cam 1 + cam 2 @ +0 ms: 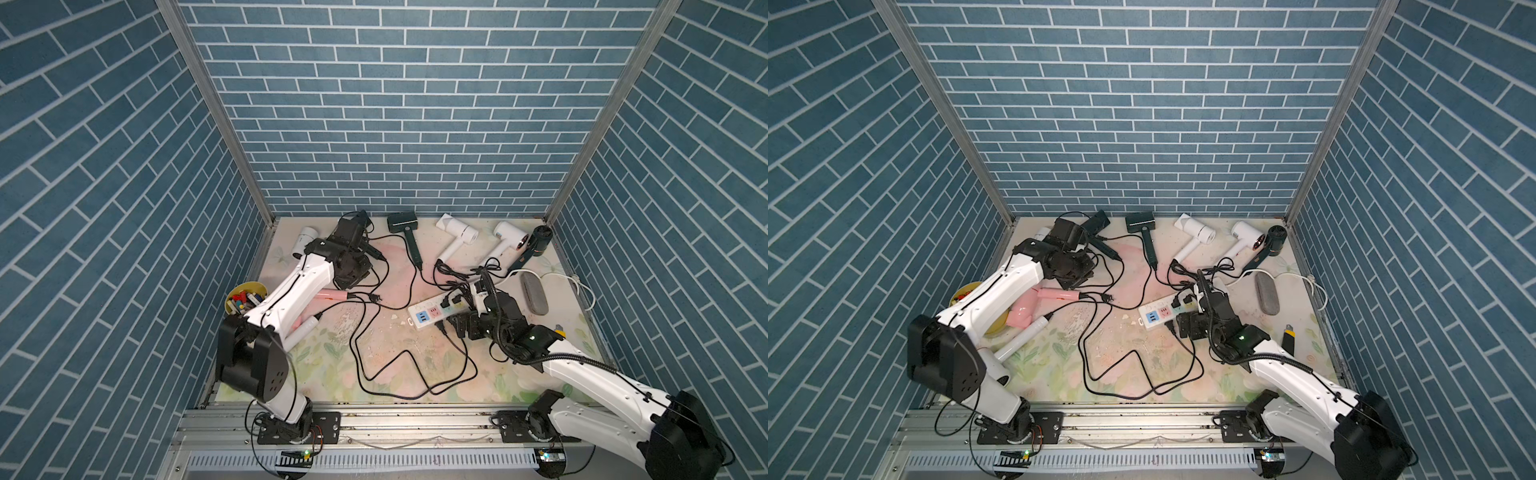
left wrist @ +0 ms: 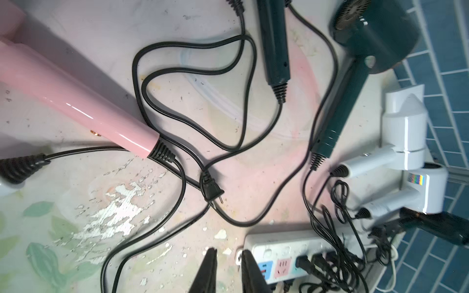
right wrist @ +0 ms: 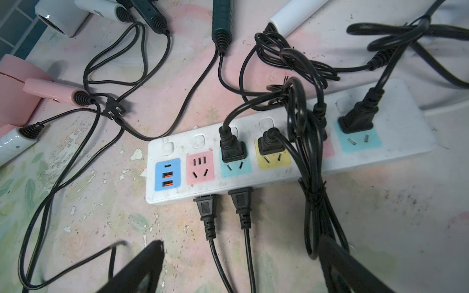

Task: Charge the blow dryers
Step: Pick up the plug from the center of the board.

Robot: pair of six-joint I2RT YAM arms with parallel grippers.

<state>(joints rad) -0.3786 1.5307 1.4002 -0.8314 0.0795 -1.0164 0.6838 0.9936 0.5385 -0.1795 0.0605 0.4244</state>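
Right gripper (image 3: 239,244): nearest the lens, it is hovering just above the power strip (image 3: 406,119) with its jaws spread wide, gripping nothing; bundled cords (image 3: 314,197) are passing beneath it.
Left gripper (image 2: 229,251): it is hanging above the table (image 2: 253,177) near the loose plug (image 2: 212,189), jaws nearly together with a thin gap showing, holding and touching nothing.
Loose plug: it is lying on the table between the pink blow dryer (image 2: 76,101) and the strip, prongs bare. Which dryer it belongs to I cannot tell through the crossing cords.
Blow dryers: a dark green blow dryer (image 1: 405,226) and two white blow dryers (image 1: 457,235) are lying along the back wall. The pink one is sitting partly under the left arm (image 1: 299,291).
Strip: several plugs are sitting in its top and side sockets, while the pink socket (image 3: 200,167) is standing free.
Why so: the left jaws are probably sitting narrow to suit pinching the small plug. The right jaws seem to be waiting wide to steady the strip.
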